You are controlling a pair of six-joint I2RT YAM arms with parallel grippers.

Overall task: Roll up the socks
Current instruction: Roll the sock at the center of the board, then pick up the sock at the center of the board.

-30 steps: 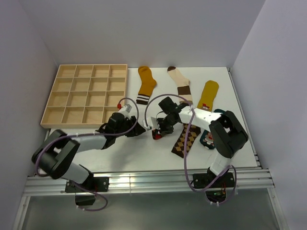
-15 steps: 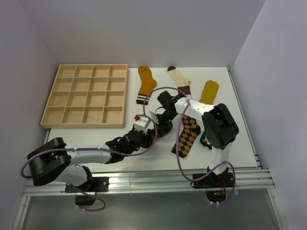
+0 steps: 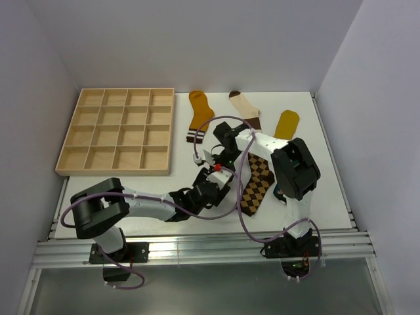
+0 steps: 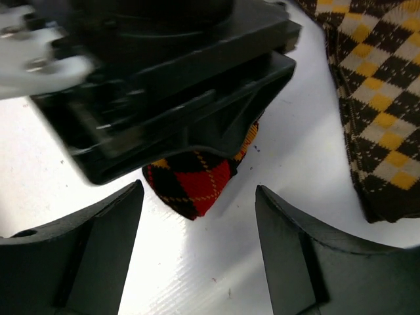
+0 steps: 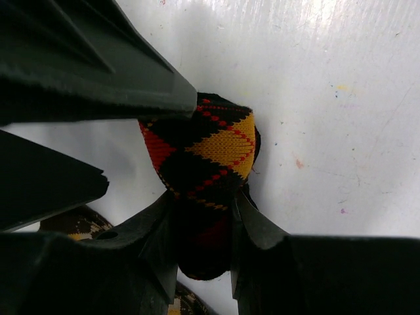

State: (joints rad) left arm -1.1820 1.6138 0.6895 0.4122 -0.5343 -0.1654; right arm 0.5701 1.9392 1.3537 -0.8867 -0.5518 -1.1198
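The left gripper [image 4: 197, 200] hangs spread wide at the bottom of its wrist view, holding nothing. Just ahead of its gap, at centre frame, the red-and-black diamond sock [image 4: 195, 186] sits as a tight knitted wad on the smooth white table [image 4: 282, 151]. It would do best to close low on the wad's free end, so the roll cannot spring loose. The right gripper [image 5: 205, 216] is clenched on that sock. At right lies the brown-and-yellow diamond sock [image 4: 377, 98], flat and soft.

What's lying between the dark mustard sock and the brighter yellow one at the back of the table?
A cream sock with brown bands, seen in the top view; the right arm covers its near end.
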